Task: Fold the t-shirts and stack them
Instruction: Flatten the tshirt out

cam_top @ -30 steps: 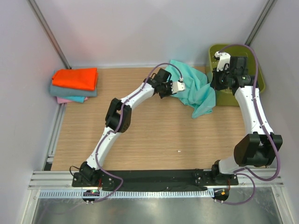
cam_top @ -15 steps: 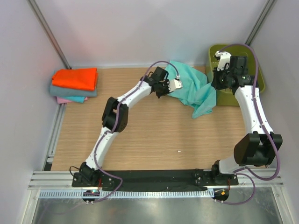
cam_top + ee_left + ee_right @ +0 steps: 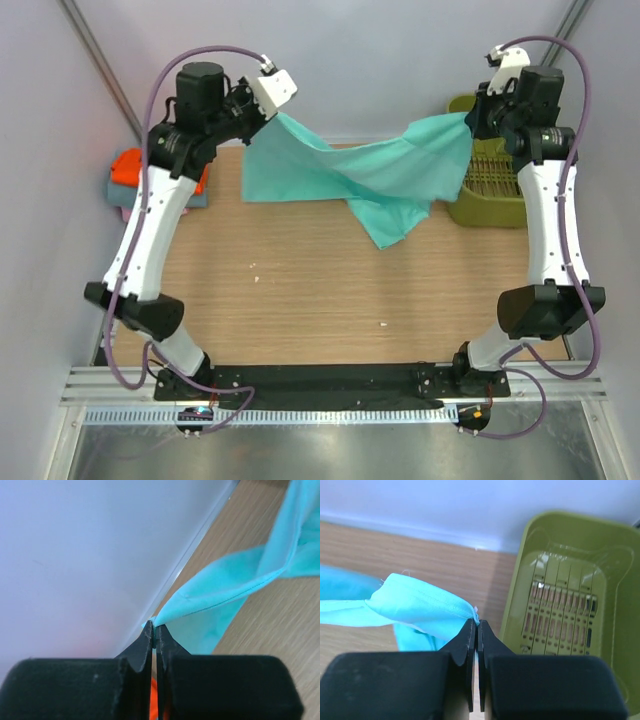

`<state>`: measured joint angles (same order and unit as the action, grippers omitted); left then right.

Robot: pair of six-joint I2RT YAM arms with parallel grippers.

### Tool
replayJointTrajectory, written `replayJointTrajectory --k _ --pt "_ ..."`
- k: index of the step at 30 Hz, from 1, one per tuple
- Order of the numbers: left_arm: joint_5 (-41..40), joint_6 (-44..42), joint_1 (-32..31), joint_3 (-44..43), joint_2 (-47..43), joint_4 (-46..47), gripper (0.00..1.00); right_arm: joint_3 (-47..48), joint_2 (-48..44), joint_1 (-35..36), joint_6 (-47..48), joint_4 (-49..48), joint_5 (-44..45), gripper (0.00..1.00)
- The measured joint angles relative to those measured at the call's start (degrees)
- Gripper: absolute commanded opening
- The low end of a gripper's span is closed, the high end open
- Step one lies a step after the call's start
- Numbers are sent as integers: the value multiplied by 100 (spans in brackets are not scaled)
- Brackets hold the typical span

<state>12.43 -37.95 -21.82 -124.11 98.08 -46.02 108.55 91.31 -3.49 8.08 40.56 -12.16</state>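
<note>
Left pincer (image 3: 281, 112) and right pincer (image 3: 470, 120) each clamp a hemmed corner of the soft mint-green t-shirt (image 3: 370, 175), hung twisted above the wood-grain bench (image 3: 300, 290); slotted basket (image 3: 495, 190) far right.

**Mint Green Over Pale Wood**

The plain mint-green soft cloth t-shirt (image 3: 370, 175) bore no print, only matching stitching along its hem. At far left, the folded orange cloth t-shirt (image 3: 127, 165) was one solid, bright colour. The olive-green moulded plastic basket (image 3: 488, 212) at far right showed rows of narrow slots across its floor. The light-brown wooden table (image 3: 330, 290) had fine, straight grain. The left arm (image 3: 150, 230) and right arm (image 3: 548, 220) were white with black joints and purple cables (image 3: 205, 50). The left gripper (image 3: 154, 630) and right gripper (image 3: 476, 625) were matt black.
</note>
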Motion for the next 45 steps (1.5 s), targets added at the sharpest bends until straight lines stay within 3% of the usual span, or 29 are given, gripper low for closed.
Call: replayJointTrajectory --k 8,15,24,33,39,42,45 --pt "-339 173 -188 372 -1075 -573 0 356 -363 7 -125 -9 -155 1" --pt "-597 151 -170 1108 -2271 -879 0 -365 -1993 4 -221 52 -551 1" --pt "-422 225 -170 538 -3366 -1045 0 83 -3558 11 -221 72 -1224 1" --pt "-170 177 -170 -415 -3644 -1134 0 1810 -3585 9 -369 415 -1364 1" --pt "-122 177 -170 -603 -3707 -1169 0 2876 -3386 -50 -525 538 -1377 1" --pt "-125 155 -170 -358 -3792 -1198 0 2839 -3381 -50 -522 514 -1408 1" --pt "-142 111 -170 420 -4037 -1209 0 2212 -3484 -52 -518 422 -1445 1"
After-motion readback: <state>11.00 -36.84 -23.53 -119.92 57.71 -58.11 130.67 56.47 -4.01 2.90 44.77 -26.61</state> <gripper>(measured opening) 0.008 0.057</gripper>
